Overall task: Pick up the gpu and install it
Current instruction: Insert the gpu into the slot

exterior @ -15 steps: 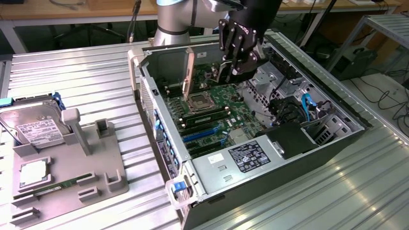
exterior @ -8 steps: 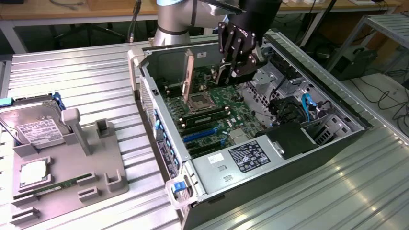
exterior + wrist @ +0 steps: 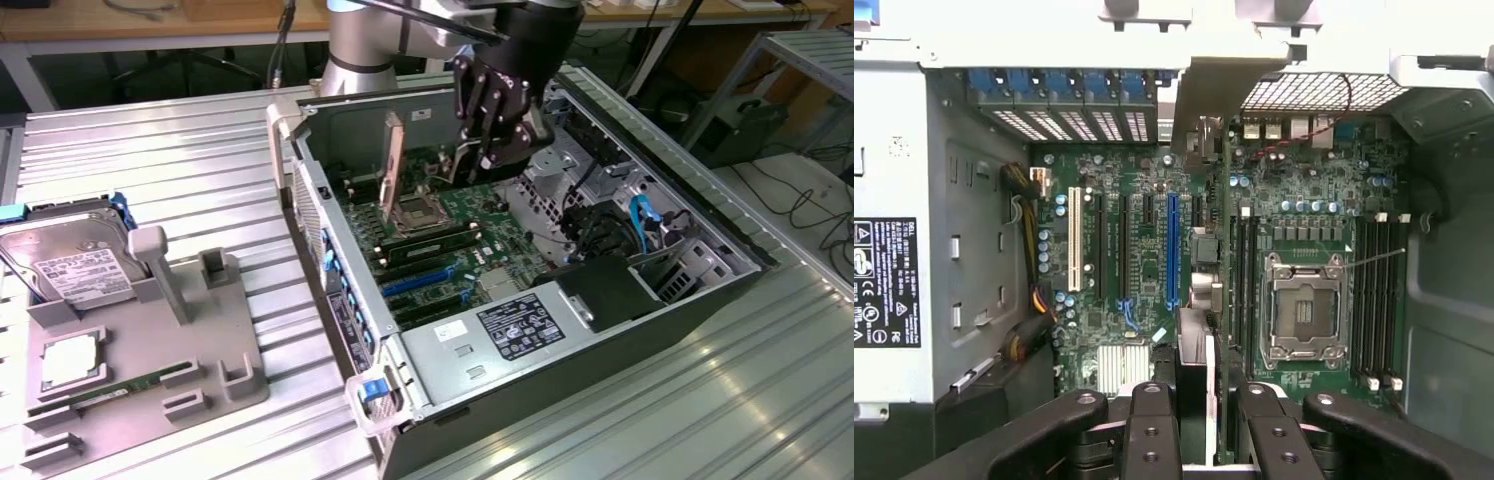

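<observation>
— Where's the gpu (image 3: 1201,345) sitting against the fingers?

— In the wrist view it is edge-on, straight down the middle of the gripper (image 3: 1207,430). One black finger (image 3: 1151,430) presses each face, so the fingers are clamped on the card. Its metal bracket end points away from them, towards the slotted rear wall. Whether its lower edge is in a slot, I cannot tell.

— And from the exterior view, left first?

— At nine o'clock a grey holder (image 3: 200,350) lies on the ribbed metal table (image 3: 160,150). A hard drive (image 3: 74,265) leans in its rear stand. A square silver chip (image 3: 67,362) is in a pocket at eight o'clock, with a memory stick (image 3: 120,393) just beside it.

— Then the case?

— The open computer case (image 3: 601,400) fills the middle. The gripper hangs inside it at twelve o'clock, above the green motherboard (image 3: 507,240). The open processor socket (image 3: 424,215) lies near it, towards the centre. The labelled power supply (image 3: 514,330) is at five o'clock and blue cables (image 3: 643,225) at three.

— Room to move?

— The rear wall stands close on the exterior view's left of the gripper. The drive bays crowd its right. Above the case is open air.
</observation>
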Robot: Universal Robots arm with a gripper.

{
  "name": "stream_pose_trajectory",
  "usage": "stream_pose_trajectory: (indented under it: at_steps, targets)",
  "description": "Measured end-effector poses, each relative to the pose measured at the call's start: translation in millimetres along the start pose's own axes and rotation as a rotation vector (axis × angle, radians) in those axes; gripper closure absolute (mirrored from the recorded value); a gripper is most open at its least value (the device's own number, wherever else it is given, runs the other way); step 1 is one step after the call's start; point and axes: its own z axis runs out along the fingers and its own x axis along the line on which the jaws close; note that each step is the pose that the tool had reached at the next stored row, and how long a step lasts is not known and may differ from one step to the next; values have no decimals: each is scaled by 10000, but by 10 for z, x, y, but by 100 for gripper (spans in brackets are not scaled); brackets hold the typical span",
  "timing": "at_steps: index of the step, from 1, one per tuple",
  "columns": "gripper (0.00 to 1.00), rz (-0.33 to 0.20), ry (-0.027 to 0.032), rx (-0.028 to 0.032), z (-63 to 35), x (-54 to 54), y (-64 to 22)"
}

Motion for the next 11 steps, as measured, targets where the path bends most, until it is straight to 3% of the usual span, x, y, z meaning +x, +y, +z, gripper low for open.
stream_pose_trajectory:
  at_steps: [11]
  targets:
    - [73,-1,0,0,75,1,-3]
